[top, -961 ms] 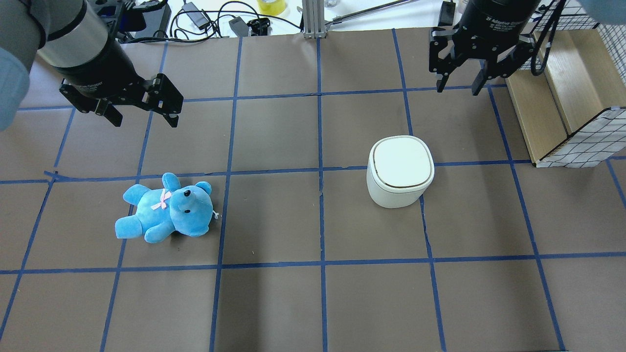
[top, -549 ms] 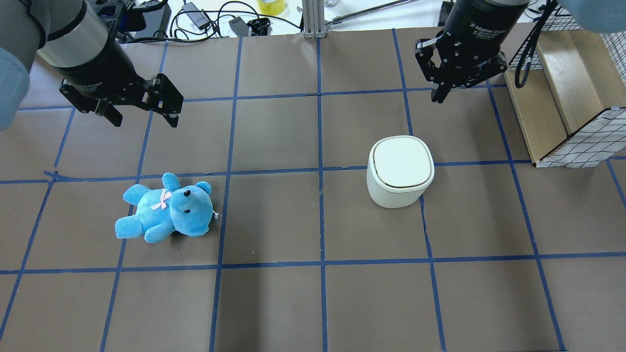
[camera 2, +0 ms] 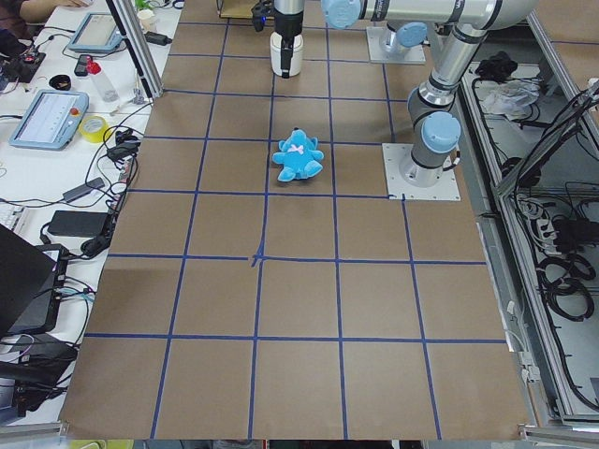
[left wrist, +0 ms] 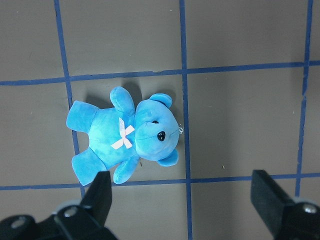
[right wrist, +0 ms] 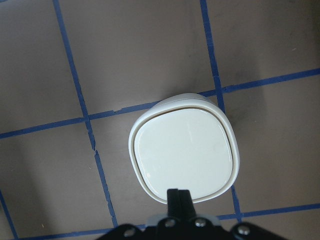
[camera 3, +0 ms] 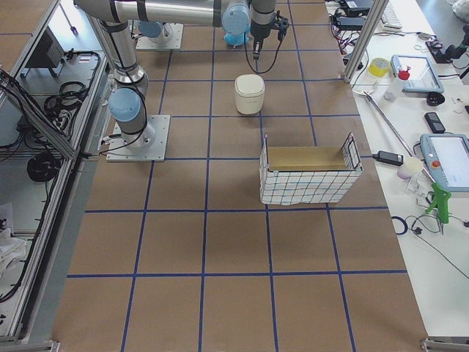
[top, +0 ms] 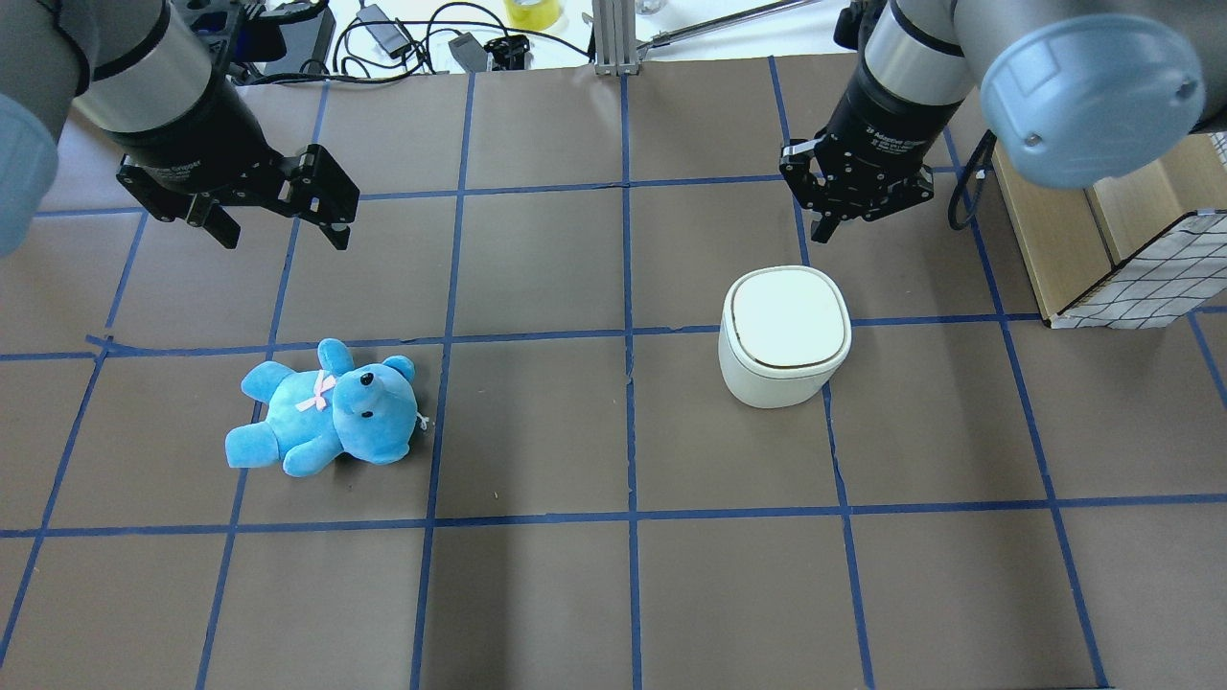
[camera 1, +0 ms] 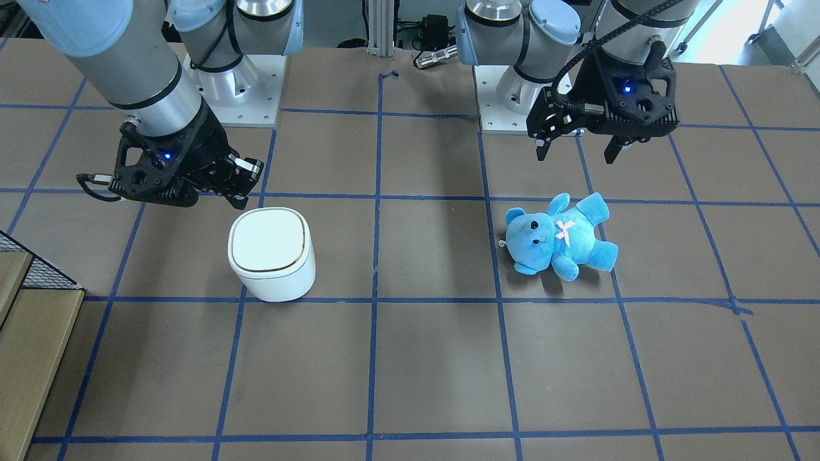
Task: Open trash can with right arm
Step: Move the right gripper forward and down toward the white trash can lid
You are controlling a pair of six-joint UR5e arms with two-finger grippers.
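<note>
The white trash can stands on the brown table right of centre, its flat lid closed; it also shows in the front view and the right wrist view. My right gripper hangs shut and empty just beyond the can's far edge, above lid height. In the right wrist view its closed fingers sit over the lid's rim. It shows at the left of the front view. My left gripper is open and empty, above the table beyond the teddy.
A blue teddy bear lies on the table's left half, below the left gripper. A wooden crate with wire mesh sides stands at the right edge. Cables lie along the far edge.
My right gripper has moved left and down toward the trash can, and its fingers have gone from open to shut. The left arm, can and teddy have not moved.
</note>
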